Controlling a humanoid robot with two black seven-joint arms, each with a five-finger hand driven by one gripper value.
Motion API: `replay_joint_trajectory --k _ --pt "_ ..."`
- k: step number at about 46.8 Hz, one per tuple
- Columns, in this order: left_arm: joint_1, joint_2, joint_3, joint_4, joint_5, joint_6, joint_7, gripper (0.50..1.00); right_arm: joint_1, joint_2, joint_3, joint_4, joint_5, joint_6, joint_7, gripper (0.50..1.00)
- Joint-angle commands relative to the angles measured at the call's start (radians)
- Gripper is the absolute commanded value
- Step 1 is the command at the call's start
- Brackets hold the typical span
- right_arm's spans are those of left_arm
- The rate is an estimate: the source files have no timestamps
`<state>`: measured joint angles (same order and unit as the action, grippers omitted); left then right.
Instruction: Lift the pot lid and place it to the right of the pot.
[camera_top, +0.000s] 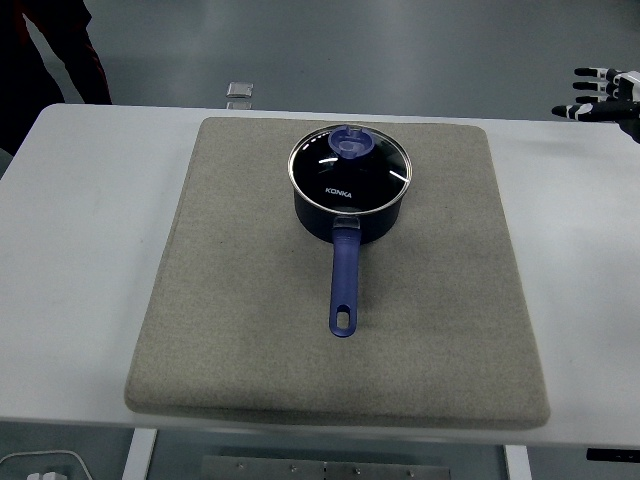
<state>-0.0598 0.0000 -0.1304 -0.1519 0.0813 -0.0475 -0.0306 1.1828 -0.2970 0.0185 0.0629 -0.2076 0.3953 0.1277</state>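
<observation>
A dark blue pot (349, 206) stands on the far middle of a grey mat (240, 300), its blue handle (344, 283) pointing toward the near edge. A glass lid (350, 165) with a blue knob (350, 142) sits on the pot. My right hand (595, 93) shows at the far right edge, above the table's back right corner, fingers spread and holding nothing, well away from the pot. The left arm is out of view.
The mat lies on a white table (70, 230). A small grey object (239, 91) lies on the floor behind the table's far edge. A person's dark and red clothing (45, 50) shows at the top left.
</observation>
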Motion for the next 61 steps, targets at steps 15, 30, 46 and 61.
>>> replay_joint_trajectory --k 15,30,46,61 --pt "0.0 0.0 0.0 0.0 0.0 0.0 0.0 1.0 0.06 -0.031 -0.008 -0.002 -0.022 0.132 0.058 0.921" --pt "0.0 0.0 0.0 0.0 0.0 0.0 0.0 1.0 0.178 -0.06 -0.084 -0.002 -0.042 0.216 0.064 0.921" --pt "0.0 0.0 0.0 0.0 0.0 0.0 0.0 1.0 0.261 -0.063 -0.143 -0.002 -0.059 0.216 0.128 0.921" --pt "0.0 0.0 0.0 0.0 0.0 0.0 0.0 1.0 0.34 -0.059 -0.246 -0.002 -0.062 0.216 0.342 0.921"
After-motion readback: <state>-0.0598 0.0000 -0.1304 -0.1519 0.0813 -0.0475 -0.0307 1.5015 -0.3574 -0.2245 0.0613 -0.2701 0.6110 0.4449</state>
